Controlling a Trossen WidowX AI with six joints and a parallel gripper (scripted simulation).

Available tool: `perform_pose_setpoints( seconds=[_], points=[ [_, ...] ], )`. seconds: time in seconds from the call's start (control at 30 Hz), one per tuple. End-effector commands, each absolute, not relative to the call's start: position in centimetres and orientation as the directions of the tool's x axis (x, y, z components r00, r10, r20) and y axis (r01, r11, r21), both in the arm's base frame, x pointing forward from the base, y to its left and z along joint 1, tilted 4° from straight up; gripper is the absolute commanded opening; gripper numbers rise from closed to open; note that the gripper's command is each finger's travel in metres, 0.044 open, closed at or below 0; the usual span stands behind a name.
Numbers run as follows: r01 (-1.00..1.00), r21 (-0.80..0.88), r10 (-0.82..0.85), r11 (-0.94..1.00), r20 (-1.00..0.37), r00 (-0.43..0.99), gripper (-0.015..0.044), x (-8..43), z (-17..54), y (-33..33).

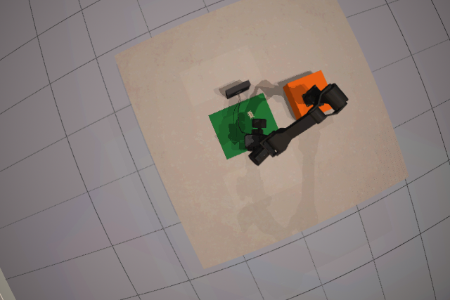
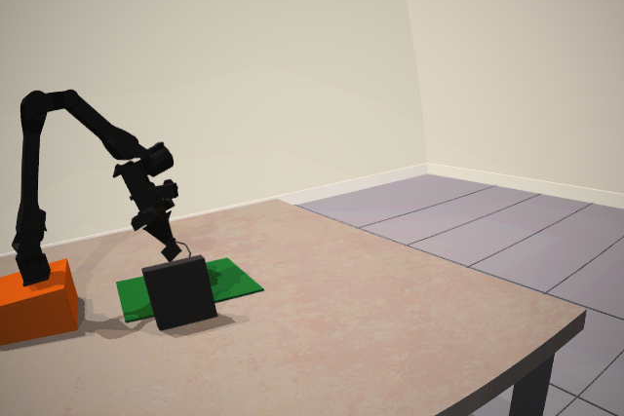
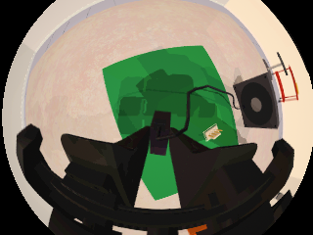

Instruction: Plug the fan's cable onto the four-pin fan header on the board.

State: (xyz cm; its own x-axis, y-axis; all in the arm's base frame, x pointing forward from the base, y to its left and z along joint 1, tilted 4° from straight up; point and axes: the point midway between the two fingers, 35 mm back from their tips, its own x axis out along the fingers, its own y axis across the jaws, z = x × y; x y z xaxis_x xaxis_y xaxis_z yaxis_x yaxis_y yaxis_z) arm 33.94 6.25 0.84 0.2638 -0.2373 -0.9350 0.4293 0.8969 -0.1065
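The black parallel jaws are closed on the small dark plug of the fan's cable [image 3: 160,133], and the plug stands out between the two tips. From it the thin black cable [image 1: 238,116] [image 2: 188,246] [image 3: 189,110] goes in a loose bend to the square black fan [image 1: 238,89] [image 2: 180,293] [image 3: 256,104], which stands upright on the tabletop just beside the flat green board [image 1: 219,122] [image 2: 234,278] [image 3: 161,181].

The relation which matters is between this plug and the small cream-coloured four-pin header [image 1: 250,114] [image 3: 211,132]. The header is on the board, on the fan's side of the plug. In the wrist view it lies to the right of the jaws, near but apart; in the exterior view the plug is held above the board, so it is not yet plugged.

The long axis of the header seems turned a little in the wrist view, with its right end higher. How the plug's row of holes is turned, I cannot tell. I judge that the next move should carry the plug sideways toward the fan, make it upright and agree its row with the pins, and only then press down. If it descends with a tilt, it could catch on the header's edge.
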Motion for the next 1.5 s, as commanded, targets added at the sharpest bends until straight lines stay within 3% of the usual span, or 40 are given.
perform_pose_setpoints(
  seconds=[0.0,1.47],
  points=[
    [0.418,-0.121,-0.256,0.9,-0.924,0.284,0.0,33.9,0.4,6.3],
    [0.406,-0.165,-0.395,0.899,-0.709,0.585,0.0,34.2,-1.2,7.7]
  ],
)
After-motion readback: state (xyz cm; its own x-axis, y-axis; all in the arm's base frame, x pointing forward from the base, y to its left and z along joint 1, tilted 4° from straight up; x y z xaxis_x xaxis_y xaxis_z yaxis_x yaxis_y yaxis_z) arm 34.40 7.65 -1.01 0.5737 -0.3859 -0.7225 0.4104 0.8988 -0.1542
